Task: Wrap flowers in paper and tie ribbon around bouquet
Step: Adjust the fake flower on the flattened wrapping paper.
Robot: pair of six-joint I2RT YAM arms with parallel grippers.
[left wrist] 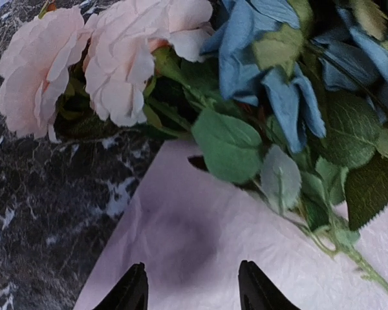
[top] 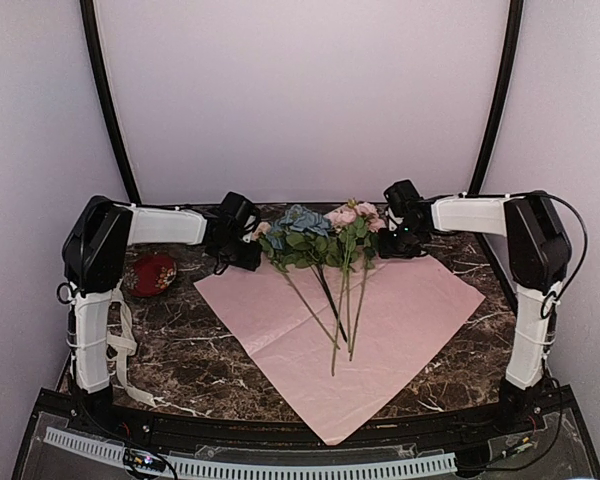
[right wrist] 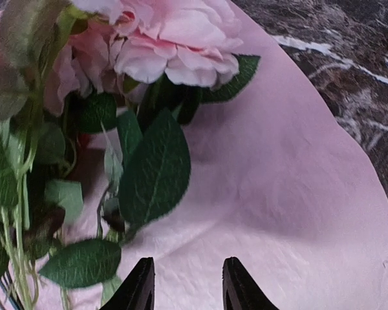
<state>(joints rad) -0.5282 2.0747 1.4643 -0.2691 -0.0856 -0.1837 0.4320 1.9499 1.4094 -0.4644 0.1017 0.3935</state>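
Your long green-stemmed flowers (top: pixel 325 245), with pink, cream and dusty-blue heads, lie across the creased soft-pink paper sheet (top: pixel 400 320) on the dark marble table (top: pixel 180 360). The left gripper (left wrist: pixel 193 287) and right gripper (right wrist: pixel 186 284) sit just beside the blooms, fingers apart over bare paper, holding nothing. Only the top view catches the cream fabric ribbon (top: pixel 132 343) by the left arm.

The flowers (right wrist: pixel 152 61) lie on the pink paper (right wrist: pixel 297 194), just ahead of the parted, empty jaws.

White links (top: pixel 90 340), black joints (top: pixel 98 245) (thin black cables (top: pixel 584 243))
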